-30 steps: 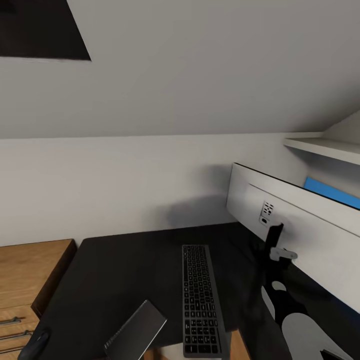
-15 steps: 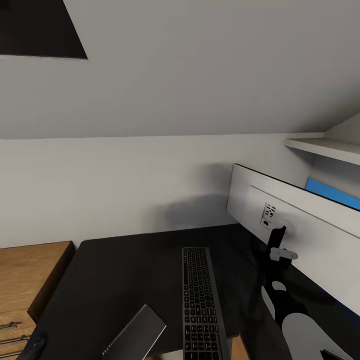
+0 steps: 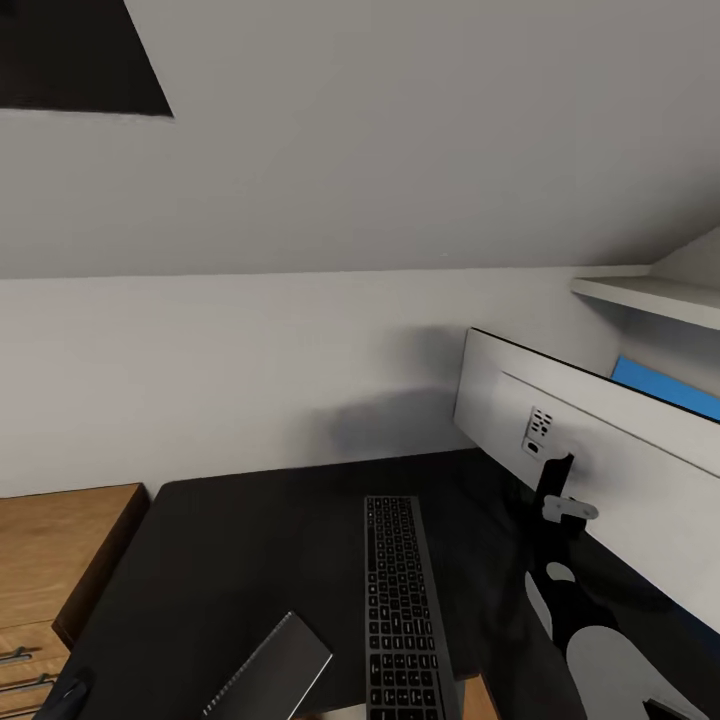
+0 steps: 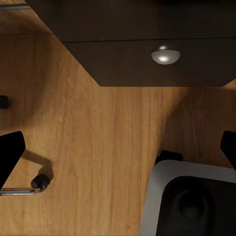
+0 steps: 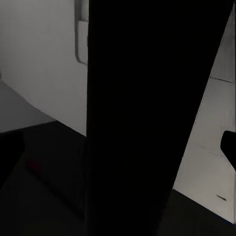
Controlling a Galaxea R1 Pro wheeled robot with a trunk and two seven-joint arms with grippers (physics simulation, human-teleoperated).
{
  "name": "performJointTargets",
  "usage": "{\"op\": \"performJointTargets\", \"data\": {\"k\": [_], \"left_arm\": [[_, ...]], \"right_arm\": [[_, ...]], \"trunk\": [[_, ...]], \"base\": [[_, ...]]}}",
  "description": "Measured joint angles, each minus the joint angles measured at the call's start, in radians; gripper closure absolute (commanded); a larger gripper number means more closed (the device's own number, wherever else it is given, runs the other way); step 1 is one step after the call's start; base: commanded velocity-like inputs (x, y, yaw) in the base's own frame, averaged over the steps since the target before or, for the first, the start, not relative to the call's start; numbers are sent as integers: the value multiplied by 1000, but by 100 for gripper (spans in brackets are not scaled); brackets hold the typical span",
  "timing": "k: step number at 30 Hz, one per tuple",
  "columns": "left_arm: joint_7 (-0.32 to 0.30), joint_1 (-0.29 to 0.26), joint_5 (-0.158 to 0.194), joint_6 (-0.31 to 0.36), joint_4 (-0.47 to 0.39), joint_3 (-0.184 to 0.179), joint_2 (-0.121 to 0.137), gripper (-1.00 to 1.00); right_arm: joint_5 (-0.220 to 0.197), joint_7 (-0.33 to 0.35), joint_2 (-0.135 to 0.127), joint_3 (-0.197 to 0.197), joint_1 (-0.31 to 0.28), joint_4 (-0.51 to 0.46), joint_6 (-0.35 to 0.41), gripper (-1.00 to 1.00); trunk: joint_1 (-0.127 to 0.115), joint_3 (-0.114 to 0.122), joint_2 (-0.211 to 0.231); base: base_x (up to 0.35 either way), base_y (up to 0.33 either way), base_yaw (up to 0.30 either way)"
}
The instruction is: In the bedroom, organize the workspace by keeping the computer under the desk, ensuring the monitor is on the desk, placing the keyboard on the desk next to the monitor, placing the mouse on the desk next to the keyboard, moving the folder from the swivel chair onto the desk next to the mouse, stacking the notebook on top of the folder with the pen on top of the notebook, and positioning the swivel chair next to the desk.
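Keyboard [image 3: 402, 610] lies lengthwise on the desk [image 3: 230, 560], left of the monitor [image 3: 600, 450]. Your right gripper [image 5: 118, 147] sits at the monitor's black stand [image 5: 142, 113]; I cannot tell whether it grips. Your left gripper [image 4: 118, 152], fingers spread, hangs over wood floor [image 4: 93, 147] near a drawer knob [image 4: 165, 55].

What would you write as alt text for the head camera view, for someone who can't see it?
A black desk under a sloped grey ceiling holds a dark keyboard lying lengthwise at centre. To its right stands the wide monitor, pale back facing the camera. A light wooden drawer chest sits at the desk's left end.
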Motion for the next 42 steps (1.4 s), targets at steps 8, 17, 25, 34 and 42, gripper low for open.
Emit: {"op": "performJointTargets", "data": {"k": [8, 17, 25, 34, 42], "left_arm": [[0, 0, 0, 0, 0, 0, 0, -100], [0, -1, 0, 0, 0, 0, 0, -100], [0, 0, 0, 0, 0, 0, 0, -100], [0, 1, 0, 1, 0, 0, 4, -100], [0, 1, 0, 0, 0, 0, 11, -100]], "right_arm": [[-1, -3, -8, -56, 0, -1, 0, -100], [6, -1, -8, -67, 0, -2, 1, -100], [7, -5, -7, -71, 0, -2, 1, 100], [4, -5, -7, -70, -1, -1, 1, 100], [8, -3, -8, -70, 0, -1, 2, 100]], "trunk": [[0, 0, 0], [0, 0, 0], [0, 0, 0], [0, 0, 0], [0, 0, 0]], "base": [[2, 0, 0], [0, 0, 0], [0, 0, 0], [0, 0, 0], [0, 0, 0]]}}
